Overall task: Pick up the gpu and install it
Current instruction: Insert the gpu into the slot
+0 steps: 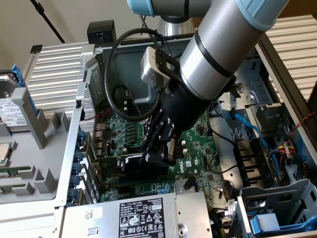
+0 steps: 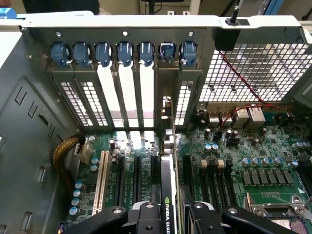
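Green and black, the one gpu [image 2: 167,195] stands on edge in a motherboard [image 2: 234,165] slot, its bracket at the rear openings, pinched by the gripper [image 2: 168,214]. Seven blue clips [image 2: 124,52] line the case [image 2: 29,146] wall.

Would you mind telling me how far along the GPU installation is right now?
Pickup looks done: the tool grips the gpu inside the case. In hand: the card stands on edge over the motherboard slots, its bracket at the rear slot openings. Whether it is fully seated cannot be told.

Gripper [image 1: 157,148] low over motherboard [image 1: 198,163], on gpu [image 1: 143,163].
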Tool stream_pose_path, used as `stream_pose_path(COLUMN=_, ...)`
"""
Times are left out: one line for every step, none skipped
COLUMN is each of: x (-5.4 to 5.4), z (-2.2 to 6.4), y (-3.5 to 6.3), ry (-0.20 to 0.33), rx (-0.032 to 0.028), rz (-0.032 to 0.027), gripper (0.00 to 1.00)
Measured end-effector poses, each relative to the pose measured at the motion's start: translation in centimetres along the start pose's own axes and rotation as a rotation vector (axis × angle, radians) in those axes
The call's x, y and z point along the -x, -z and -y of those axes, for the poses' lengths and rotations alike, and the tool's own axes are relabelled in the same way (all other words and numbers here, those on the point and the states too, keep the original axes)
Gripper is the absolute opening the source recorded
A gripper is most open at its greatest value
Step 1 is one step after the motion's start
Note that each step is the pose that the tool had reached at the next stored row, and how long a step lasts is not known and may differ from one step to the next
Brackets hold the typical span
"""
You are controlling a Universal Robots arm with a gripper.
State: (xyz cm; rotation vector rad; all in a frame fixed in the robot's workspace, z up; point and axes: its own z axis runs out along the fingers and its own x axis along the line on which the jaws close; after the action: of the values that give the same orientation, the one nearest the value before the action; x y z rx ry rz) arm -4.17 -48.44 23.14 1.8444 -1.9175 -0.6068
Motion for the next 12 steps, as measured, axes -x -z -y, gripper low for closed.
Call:
stream_pose_path(x=0.00, z=0.00, y=0.00, ry=0.000, rx=0.0000, rz=0.0000, gripper=0.26)
stream_pose_path(x=0.00, z=0.00, y=0.00, ry=0.000, rx=-0.0001, rz=0.0000, gripper=0.26)
stream_pose_path(x=0.00, z=0.00, y=0.00, ry=0.000, rx=0.0000, rz=0.0001, gripper=0.26)
stream_pose_path(x=0.00, z=0.00, y=0.00, ry=0.000, rx=-0.0001, rz=0.0000, gripper=0.26)
stream_pose_path(x=0.00, z=0.01, y=-0.01, ry=0.000, rx=-0.0001, rz=0.0000, gripper=0.26)
stream_pose_path(x=0.00, z=0.03, y=-0.04, ry=0.000, rx=0.0000, rz=0.0000, gripper=0.26)
stream_pose_path(x=0.00, z=0.05, y=-0.07, ry=0.000, rx=0.0000, rz=-0.0001, gripper=0.26)
stream_pose_path(x=0.00, z=0.07, y=-0.09, ry=0.000, rx=-0.0001, rz=-0.0003, gripper=0.26)
stream_pose_path(x=0.00, z=0.09, y=-0.12, ry=0.000, rx=-0.0001, rz=-0.0004, gripper=0.26)
stream_pose_path(x=0.00, z=0.10, y=-0.13, ry=0.000, rx=-0.0002, rz=-0.0004, gripper=0.26)
stream_pose_path(x=0.00, z=0.10, y=-0.14, ry=0.000, rx=-0.0002, rz=-0.0003, gripper=0.26)
stream_pose_path(x=0.00, z=0.11, y=-0.15, ry=0.000, rx=-0.0002, rz=-0.0001, gripper=0.26)
